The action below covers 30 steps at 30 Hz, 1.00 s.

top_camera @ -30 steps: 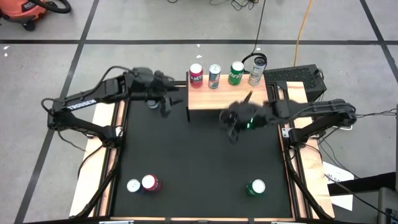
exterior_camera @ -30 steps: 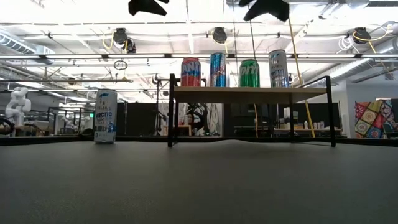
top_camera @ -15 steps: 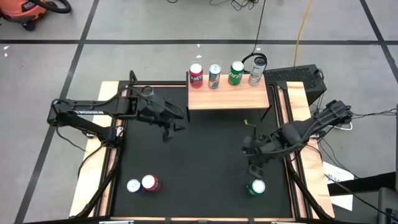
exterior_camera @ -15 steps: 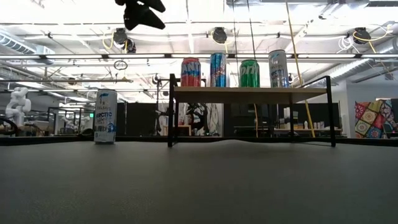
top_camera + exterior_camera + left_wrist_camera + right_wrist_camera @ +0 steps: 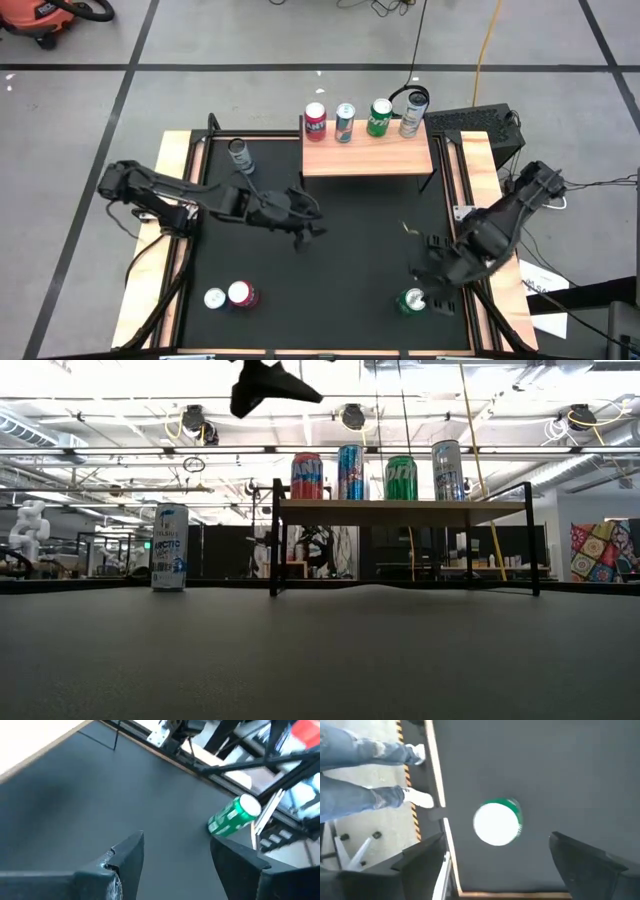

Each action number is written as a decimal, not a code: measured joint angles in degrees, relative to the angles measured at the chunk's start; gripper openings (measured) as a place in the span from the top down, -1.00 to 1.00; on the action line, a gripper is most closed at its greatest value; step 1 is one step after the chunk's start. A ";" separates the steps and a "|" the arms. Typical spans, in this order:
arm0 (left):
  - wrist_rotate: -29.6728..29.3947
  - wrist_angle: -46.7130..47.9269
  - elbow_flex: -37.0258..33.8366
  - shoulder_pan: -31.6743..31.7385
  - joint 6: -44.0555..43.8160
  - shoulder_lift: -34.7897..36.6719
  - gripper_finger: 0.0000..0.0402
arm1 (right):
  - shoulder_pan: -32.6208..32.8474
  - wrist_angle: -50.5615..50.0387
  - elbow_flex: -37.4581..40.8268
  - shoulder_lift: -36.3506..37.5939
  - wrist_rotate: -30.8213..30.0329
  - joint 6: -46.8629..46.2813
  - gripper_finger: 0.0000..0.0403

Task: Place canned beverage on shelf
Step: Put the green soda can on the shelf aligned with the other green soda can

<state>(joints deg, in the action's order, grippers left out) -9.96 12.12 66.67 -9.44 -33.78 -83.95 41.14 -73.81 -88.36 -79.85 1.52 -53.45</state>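
The low wooden shelf [image 5: 367,157] stands at the table's far edge and carries several upright cans in a row [image 5: 370,470]. An upright green can [image 5: 411,301] stands near the table's near right corner, white top up [image 5: 496,822]. My right gripper [image 5: 430,288] hovers open above it, its fingers [image 5: 420,865] on either side and clear of it. My left gripper [image 5: 305,230] hangs open over the middle of the table with nothing between its fingers [image 5: 176,842]; the green can [image 5: 234,815] shows beyond them.
A silver can [image 5: 239,153] stands at the far left beside the shelf. A white can [image 5: 215,298] and a red can [image 5: 240,295] stand together near the near left corner. Wooden rails [image 5: 178,250] border the black mat. A person's legs [image 5: 365,770] stand beside the table.
My right gripper has gone from just in front of the shelf toward the table's near right corner and now hangs over the green can. My left gripper has gone from the far left, beside the shelf, toward the middle of the table, uncovering the silver can there.
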 joint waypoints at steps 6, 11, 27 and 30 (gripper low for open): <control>-5.62 -4.68 0.00 -3.75 -4.09 -3.58 -0.12 | 6.32 2.34 3.39 0.00 -9.01 0.15 -0.76; -9.75 -5.24 0.00 -6.24 -7.82 -4.19 -0.12 | 10.14 11.47 13.28 -0.17 -13.40 -2.86 -0.76; -11.56 -4.35 0.00 -8.37 -7.91 -4.17 -0.12 | 12.64 26.91 27.29 -0.15 -16.55 -12.06 -0.75; -11.56 -3.43 0.00 -8.34 -7.91 -4.17 -0.12 | 12.51 27.49 27.28 -1.22 -16.54 -11.79 -0.75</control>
<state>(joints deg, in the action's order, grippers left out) -21.52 8.69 66.67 -17.78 -41.69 -88.12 53.65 -46.32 -61.08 -81.07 -15.01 -65.24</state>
